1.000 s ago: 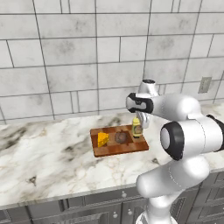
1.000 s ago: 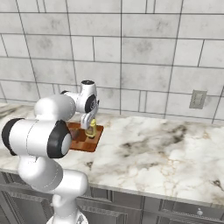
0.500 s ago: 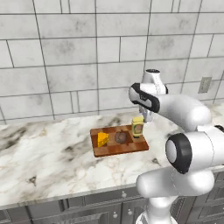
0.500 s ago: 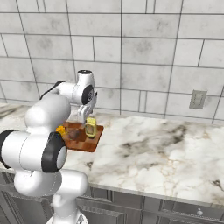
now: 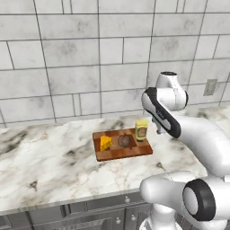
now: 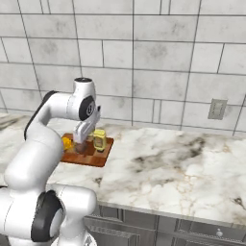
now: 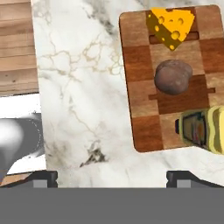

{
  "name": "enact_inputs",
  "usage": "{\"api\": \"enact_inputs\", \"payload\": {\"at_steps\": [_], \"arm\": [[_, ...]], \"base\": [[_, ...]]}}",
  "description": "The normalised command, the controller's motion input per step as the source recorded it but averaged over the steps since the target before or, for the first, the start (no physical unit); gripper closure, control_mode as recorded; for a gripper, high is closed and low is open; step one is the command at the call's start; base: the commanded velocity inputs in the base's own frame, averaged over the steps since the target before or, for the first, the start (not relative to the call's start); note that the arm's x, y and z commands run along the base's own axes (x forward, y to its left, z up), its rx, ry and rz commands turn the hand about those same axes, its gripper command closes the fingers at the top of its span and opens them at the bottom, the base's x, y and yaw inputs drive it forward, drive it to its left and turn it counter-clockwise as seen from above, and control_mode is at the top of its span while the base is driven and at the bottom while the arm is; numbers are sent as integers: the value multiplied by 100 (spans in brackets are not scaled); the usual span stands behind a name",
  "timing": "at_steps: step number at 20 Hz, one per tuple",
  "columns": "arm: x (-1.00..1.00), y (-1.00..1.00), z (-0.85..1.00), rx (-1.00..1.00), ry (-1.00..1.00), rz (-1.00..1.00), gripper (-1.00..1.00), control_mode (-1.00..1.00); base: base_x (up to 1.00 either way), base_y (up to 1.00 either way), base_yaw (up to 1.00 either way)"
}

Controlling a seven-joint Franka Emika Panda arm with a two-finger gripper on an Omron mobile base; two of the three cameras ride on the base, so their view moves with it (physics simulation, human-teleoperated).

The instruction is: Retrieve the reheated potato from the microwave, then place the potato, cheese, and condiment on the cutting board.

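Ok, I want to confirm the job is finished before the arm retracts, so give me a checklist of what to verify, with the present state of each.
1. Potato on the cutting board: ok.
2. Cheese on the board: ok.
3. Condiment upright on the board: ok.
4. Jaws open and empty: ok.
5. Gripper clear of the condiment: ok; it sits over bare counter.
6. Microwave door shut: cannot tell.

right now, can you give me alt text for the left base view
A checkered cutting board on a marble counter holds, left to right, a cheese wedge, a potato and an upright yellow condiment bottle. The white robot arm rises at right, curving above the board's right end. Grey tiled wall behind.
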Motion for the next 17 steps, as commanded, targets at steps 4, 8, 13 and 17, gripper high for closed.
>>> {"api": "enact_inputs", "payload": {"at_steps": [4,8,13,17], "arm": [[-100,-29,1,-7,0,-36,-100,-100],[-62,-69,3,-6,0,-51,-100,-100],[-43,-89,8,0,2,-52,-100,-100],[-40,-99,13,0,1,-42,-100,-100]], "base": [[0,0,0],[0,0,0],[0,0,0],[0,0,0]]}}
